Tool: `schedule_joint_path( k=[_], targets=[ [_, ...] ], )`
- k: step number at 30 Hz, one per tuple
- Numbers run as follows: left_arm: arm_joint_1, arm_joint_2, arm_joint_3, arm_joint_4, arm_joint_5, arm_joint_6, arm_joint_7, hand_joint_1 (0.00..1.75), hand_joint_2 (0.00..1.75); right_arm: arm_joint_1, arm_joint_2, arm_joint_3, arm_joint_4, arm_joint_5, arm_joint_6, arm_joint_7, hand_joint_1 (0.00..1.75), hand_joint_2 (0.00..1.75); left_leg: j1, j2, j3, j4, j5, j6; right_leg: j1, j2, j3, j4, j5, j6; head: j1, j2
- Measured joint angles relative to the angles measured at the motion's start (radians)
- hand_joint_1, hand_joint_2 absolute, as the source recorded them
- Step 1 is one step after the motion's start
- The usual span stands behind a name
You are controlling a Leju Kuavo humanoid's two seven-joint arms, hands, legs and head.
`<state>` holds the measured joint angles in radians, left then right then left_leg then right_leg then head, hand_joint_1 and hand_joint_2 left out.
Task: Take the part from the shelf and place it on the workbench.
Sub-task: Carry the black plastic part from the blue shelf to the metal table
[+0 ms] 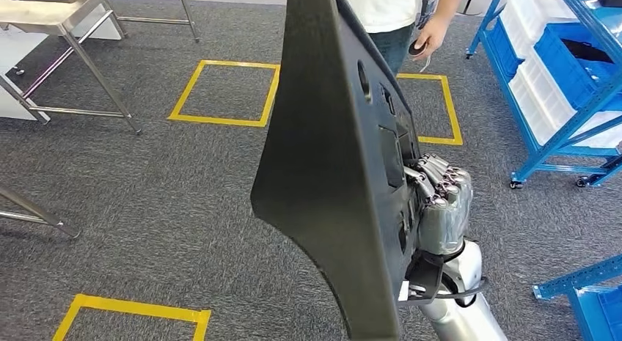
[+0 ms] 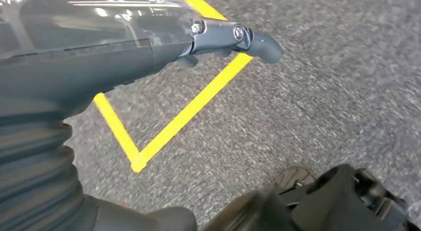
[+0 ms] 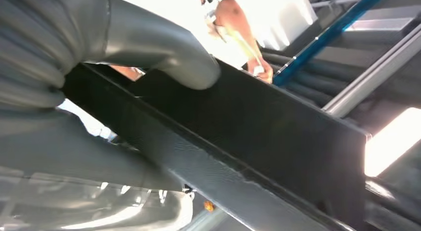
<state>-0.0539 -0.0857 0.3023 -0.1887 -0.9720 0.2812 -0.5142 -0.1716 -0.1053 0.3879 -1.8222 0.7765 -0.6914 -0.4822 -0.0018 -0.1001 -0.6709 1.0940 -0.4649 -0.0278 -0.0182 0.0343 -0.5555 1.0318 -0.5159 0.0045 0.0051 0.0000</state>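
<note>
The part (image 1: 330,172) is a large black moulded panel, standing nearly upright in front of me and covering the middle of the head view. My right hand (image 1: 440,202) grips its right edge from behind, with the fingers (image 1: 433,172) wrapped over the rim. In the right wrist view the thick grey thumb (image 3: 164,47) presses on the panel's black face (image 3: 258,136). My left hand (image 2: 99,52) hangs over the grey carpet with a dark finger (image 2: 238,37) stretched out and nothing in it.
A person (image 1: 389,11) stands just behind the panel, one hand (image 1: 429,37) lowered. Blue shelving (image 1: 565,70) with blue and white bins lines the right side. A steel table (image 1: 59,18) stands at the far left. Yellow tape squares (image 1: 224,92) mark the carpet.
</note>
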Motion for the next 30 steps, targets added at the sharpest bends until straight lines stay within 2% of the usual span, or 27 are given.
schedule_joint_path(
  k=[1, 2, 3, 4, 5, 6, 7, 8, 9, 10, 11, 13, 14, 15, 17, 18, 19, 20, 21, 22, 24, 25, 26, 27, 28, 29, 30],
  targets=[
    [-0.003, -0.001, 0.003, 0.000, 0.001, 0.001, -0.001, 0.00, 1.75, 0.001, 0.000, 0.000, 0.000, 0.000, 0.000, 0.000, 1.69, 1.75, -0.003, 0.037, -0.018, 0.045, -0.029, -0.001, -0.003, -0.016, 0.001, -0.003, 0.001, -0.003, -0.008, 0.000],
    [-0.006, -0.001, 0.005, -0.001, 0.002, 0.002, -0.002, 0.00, 1.75, 0.003, 0.000, 0.000, -0.001, 0.000, 0.000, 0.001, 1.69, 1.75, -0.005, 0.063, -0.042, 0.107, -0.062, -0.003, -0.001, -0.032, 0.002, -0.003, 0.001, -0.006, -0.015, 0.000],
    [-0.010, -0.001, 0.007, -0.001, 0.002, 0.002, -0.005, 0.00, 1.75, 0.004, 0.000, 0.000, -0.001, 0.000, 0.000, 0.001, 1.69, 1.75, -0.004, 0.072, -0.068, 0.173, -0.092, -0.005, -0.001, -0.049, 0.003, -0.003, 0.000, -0.007, -0.021, 0.000],
    [-0.012, -0.001, 0.008, -0.001, 0.003, 0.002, -0.007, 0.00, 1.75, 0.006, 0.000, 0.000, -0.001, 0.000, 0.000, 0.001, 1.69, 1.75, -0.002, 0.075, -0.084, 0.220, -0.107, -0.007, -0.001, -0.065, 0.003, -0.003, -0.001, -0.008, -0.025, 0.000],
    [-0.014, -0.001, 0.010, -0.001, 0.002, 0.002, -0.010, 0.00, 1.75, 0.007, 0.000, 0.000, -0.001, 0.000, 0.000, 0.001, 1.69, 1.75, 0.000, 0.076, -0.086, 0.235, -0.106, -0.010, -0.001, -0.080, 0.004, -0.003, -0.003, -0.007, -0.028, 0.000],
    [-0.014, -0.001, 0.012, -0.001, 0.002, 0.002, -0.010, 0.00, 1.75, 0.008, 0.000, 0.000, -0.001, 0.000, 0.000, 0.001, 1.69, 1.75, 0.004, 0.080, -0.068, 0.208, -0.088, -0.013, -0.003, -0.094, 0.005, -0.002, -0.004, -0.005, -0.032, 0.000],
    [-0.014, 0.000, 0.014, -0.001, 0.002, 0.001, -0.010, 0.00, 1.75, 0.009, 0.000, 0.000, -0.001, 0.001, 0.000, 0.000, 1.69, 1.75, 0.008, 0.092, -0.035, 0.149, -0.058, -0.016, -0.004, -0.106, 0.008, -0.001, -0.007, -0.002, -0.035, 0.000],
    [-0.014, 0.000, 0.016, -0.001, 0.002, 0.000, -0.008, 0.00, 1.75, 0.009, 0.001, 0.000, -0.001, 0.003, 0.000, 0.000, 1.69, 1.75, 0.008, 0.119, 0.001, 0.084, -0.035, -0.021, -0.003, -0.116, 0.010, 0.000, -0.011, 0.003, -0.038, 0.000],
    [-0.015, 0.000, 0.017, -0.001, 0.003, -0.003, -0.006, 0.00, 1.75, 0.010, 0.001, -0.001, -0.001, 0.004, 0.000, 0.000, 1.69, 1.75, 0.007, 0.144, 0.029, 0.027, -0.019, -0.020, -0.001, -0.126, 0.012, 0.004, -0.015, 0.008, -0.043, 0.000],
    [-0.016, -0.001, 0.018, -0.001, 0.003, -0.007, -0.003, 0.00, 1.75, 0.011, 0.002, -0.003, -0.001, 0.005, 0.000, 0.000, 1.69, 1.75, 0.005, 0.163, 0.045, -0.008, -0.014, -0.017, 0.003, -0.135, 0.014, 0.006, -0.019, 0.013, -0.045, 0.000],
    [-0.017, -0.002, 0.019, -0.001, 0.005, -0.012, 0.000, 0.00, 1.75, 0.012, 0.002, -0.004, -0.001, 0.007, 0.000, 0.000, 1.69, 1.75, 0.002, 0.171, 0.048, -0.020, -0.017, -0.011, 0.008, -0.144, 0.016, 0.006, -0.021, 0.017, -0.044, 0.000],
    [-0.017, -0.005, 0.021, -0.001, 0.009, -0.021, 0.003, 0.00, 1.75, 0.014, 0.003, -0.007, -0.002, 0.011, 0.000, 0.000, 1.69, 1.75, 0.001, 0.149, 0.044, -0.024, -0.017, 0.006, 0.011, -0.160, 0.021, 0.003, -0.025, 0.020, -0.036, 0.000],
    [-0.018, -0.006, 0.022, -0.002, 0.010, -0.024, 0.004, 0.00, 1.75, 0.014, 0.003, -0.007, -0.003, 0.013, 0.000, 0.000, 1.69, 1.75, 0.002, 0.137, 0.044, -0.025, -0.017, 0.013, 0.009, -0.148, 0.021, 0.008, -0.033, 0.022, -0.032, 0.000],
    [-0.019, -0.006, 0.023, -0.002, 0.011, -0.026, 0.005, 0.00, 1.75, 0.014, 0.004, -0.007, -0.004, 0.015, 0.000, 0.001, 1.69, 1.75, 0.004, 0.125, 0.044, -0.026, -0.015, 0.020, 0.007, -0.126, 0.013, 0.028, -0.049, 0.024, -0.028, 0.000],
    [-0.023, -0.006, 0.025, -0.003, 0.011, -0.028, 0.008, 0.00, 1.75, 0.016, 0.004, -0.009, -0.005, 0.015, 0.000, 0.002, 1.69, 1.75, 0.007, 0.101, 0.044, -0.027, -0.013, 0.030, 0.004, -0.070, -0.036, 0.133, -0.105, 0.026, -0.015, 0.000],
    [-0.024, -0.006, 0.025, -0.003, 0.010, -0.028, 0.009, 0.00, 1.75, 0.018, 0.004, -0.010, -0.006, 0.016, 0.000, 0.003, 1.69, 1.75, 0.007, 0.087, 0.044, -0.027, -0.013, 0.033, 0.004, -0.058, -0.074, 0.205, -0.133, 0.025, -0.008, 0.000],
    [-0.025, -0.006, 0.025, -0.003, 0.010, -0.028, 0.010, 0.00, 1.75, 0.021, 0.004, -0.010, -0.006, 0.016, 0.000, 0.004, 1.69, 1.75, 0.006, 0.071, 0.044, -0.027, -0.012, 0.035, 0.005, -0.053, -0.107, 0.264, -0.148, 0.025, -0.002, 0.000],
    [-0.025, -0.006, 0.026, -0.003, 0.009, -0.029, 0.009, 0.00, 1.75, 0.023, 0.003, -0.010, -0.006, 0.017, 0.000, 0.004, 1.69, 1.75, 0.005, 0.055, 0.044, -0.027, -0.012, 0.037, 0.006, -0.051, -0.127, 0.294, -0.145, 0.023, 0.004, 0.000],
    [-0.025, -0.006, 0.026, -0.003, 0.009, -0.029, 0.009, 0.00, 1.75, 0.024, 0.003, -0.010, -0.006, 0.019, 0.000, 0.006, 1.69, 1.75, 0.005, 0.038, 0.045, -0.027, -0.011, 0.037, 0.006, -0.048, -0.128, 0.283, -0.122, 0.021, 0.008, 0.000],
    [-0.026, -0.006, 0.026, -0.003, 0.008, -0.029, 0.009, 0.00, 1.75, 0.024, 0.003, -0.010, -0.006, 0.021, 0.000, 0.009, 1.69, 1.75, 0.005, 0.022, 0.046, -0.027, -0.010, 0.037, 0.007, -0.040, -0.112, 0.235, -0.085, 0.018, 0.012, 0.000],
    [-0.029, -0.007, 0.027, -0.003, 0.006, -0.028, 0.010, 0.00, 1.75, 0.021, 0.003, -0.010, -0.008, 0.025, 0.000, 0.017, 1.69, 1.75, 0.005, -0.006, 0.045, -0.025, -0.009, 0.035, 0.005, 0.007, -0.056, 0.102, -0.016, 0.013, 0.019, 0.000],
    [-0.030, -0.007, 0.027, -0.003, 0.006, -0.027, 0.010, 0.00, 1.75, 0.019, 0.003, -0.010, -0.009, 0.026, 0.000, 0.021, 1.69, 1.75, 0.006, -0.019, 0.042, -0.025, -0.007, 0.031, 0.004, 0.030, -0.036, 0.054, -0.001, 0.013, 0.019, 0.000],
    [-0.030, -0.007, 0.027, -0.003, 0.005, -0.027, 0.011, 0.00, 1.75, 0.019, 0.003, -0.010, -0.010, 0.027, 0.000, 0.024, 1.69, 1.75, 0.007, -0.031, 0.038, -0.025, -0.004, 0.026, 0.004, 0.045, -0.025, 0.027, 0.003, 0.014, 0.019, 0.000],
    [-0.030, -0.007, 0.028, -0.003, 0.006, -0.027, 0.011, 0.00, 1.75, 0.019, 0.002, -0.010, -0.010, 0.028, 0.000, 0.026, 1.69, 1.75, 0.008, -0.043, 0.035, -0.027, 0.000, 0.019, 0.005, 0.044, -0.021, 0.018, 0.000, 0.014, 0.017, 0.000],
    [-0.028, -0.007, 0.029, -0.003, 0.006, -0.027, 0.010, 0.00, 1.75, 0.018, 0.002, -0.010, -0.011, 0.029, 0.000, 0.027, 1.69, 1.75, 0.009, -0.054, 0.032, -0.030, 0.004, 0.013, 0.004, 0.032, -0.019, 0.015, 0.000, 0.013, 0.016, 0.000],
    [-0.025, -0.008, 0.031, -0.003, 0.007, -0.026, 0.010, 0.00, 1.75, 0.017, 0.002, -0.010, -0.012, 0.030, 0.000, 0.028, 1.69, 1.75, 0.007, -0.047, 0.030, -0.028, 0.002, 0.008, 0.002, 0.020, -0.017, 0.012, 0.002, 0.010, 0.015, 0.000],
    [-0.024, -0.008, 0.032, -0.003, 0.008, -0.026, 0.009, 0.00, 1.75, 0.018, 0.002, -0.011, -0.013, 0.030, 0.000, 0.028, 1.69, 1.75, 0.004, -0.026, 0.025, -0.015, -0.009, 0.003, -0.001, 0.007, -0.014, 0.009, 0.004, 0.006, 0.009, 0.000]
  ],
)
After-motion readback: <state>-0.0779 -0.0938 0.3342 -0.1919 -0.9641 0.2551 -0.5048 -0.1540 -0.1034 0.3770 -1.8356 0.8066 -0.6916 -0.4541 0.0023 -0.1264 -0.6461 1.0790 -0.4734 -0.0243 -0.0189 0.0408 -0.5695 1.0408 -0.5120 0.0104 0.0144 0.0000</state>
